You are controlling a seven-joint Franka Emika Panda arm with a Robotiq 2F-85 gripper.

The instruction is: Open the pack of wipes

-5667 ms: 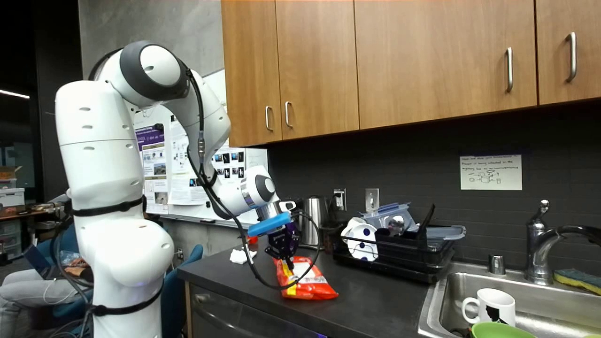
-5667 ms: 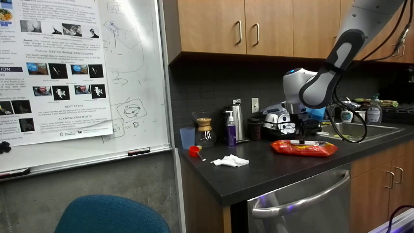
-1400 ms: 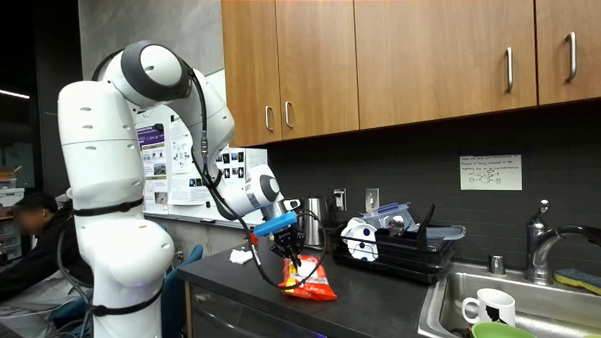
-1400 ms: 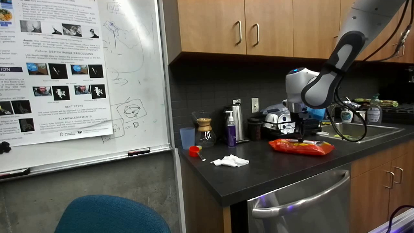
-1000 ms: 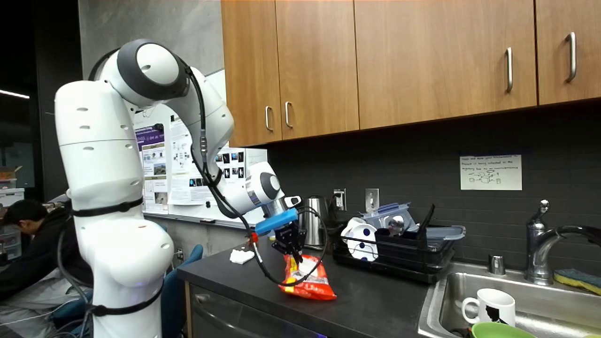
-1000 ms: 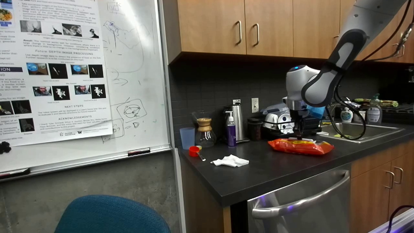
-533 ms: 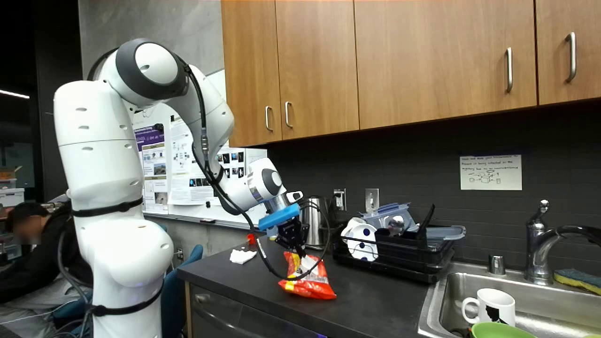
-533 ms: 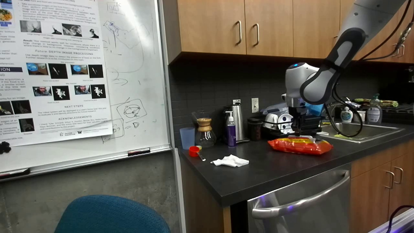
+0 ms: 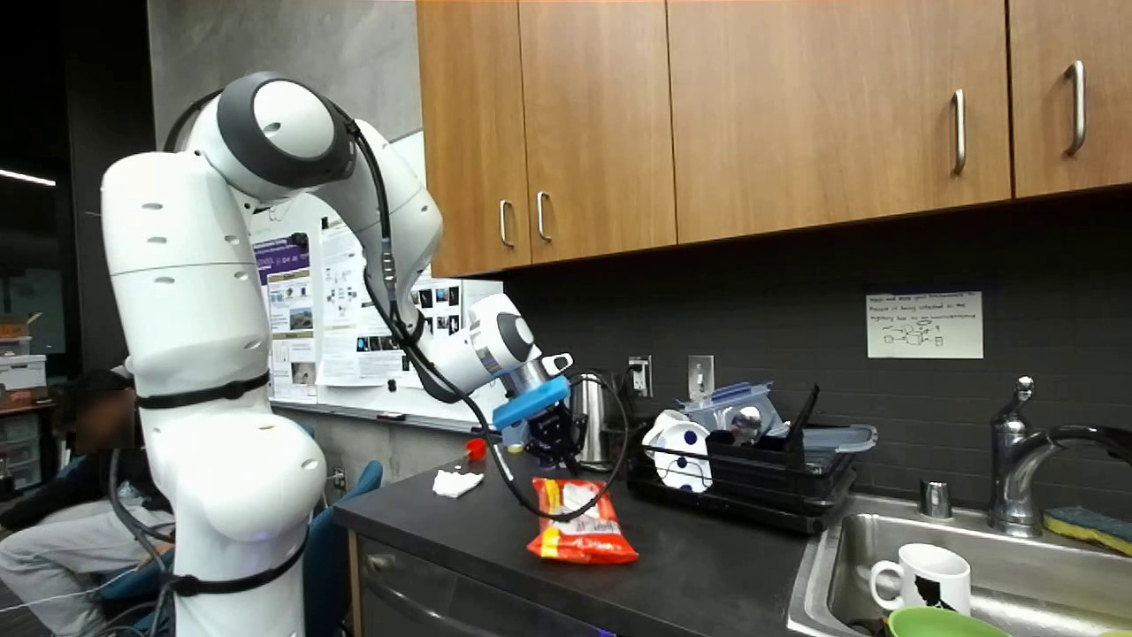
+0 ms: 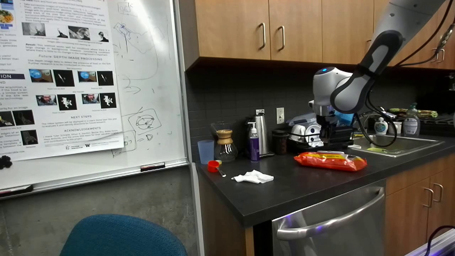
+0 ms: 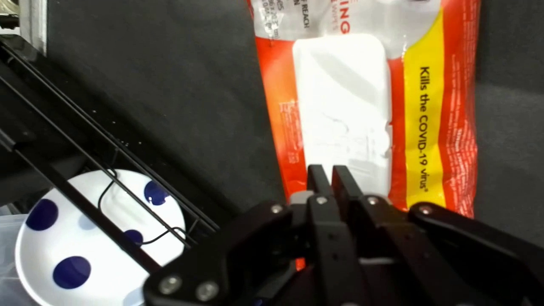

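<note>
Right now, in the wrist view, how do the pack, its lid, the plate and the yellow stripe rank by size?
Pack, largest
Plate and lid: too close to rank, the plate being cut off below and partly behind the rack
Yellow stripe, smallest

Cabinets are faced in both exterior views, across the corner of the counter and from near the sink; the pack of wipes, shared by all, is seen closest, from above, in the wrist view.

Your passage: bare counter between pack and rack. Your obstacles: rack on one side; cable looped beside gripper.
</note>
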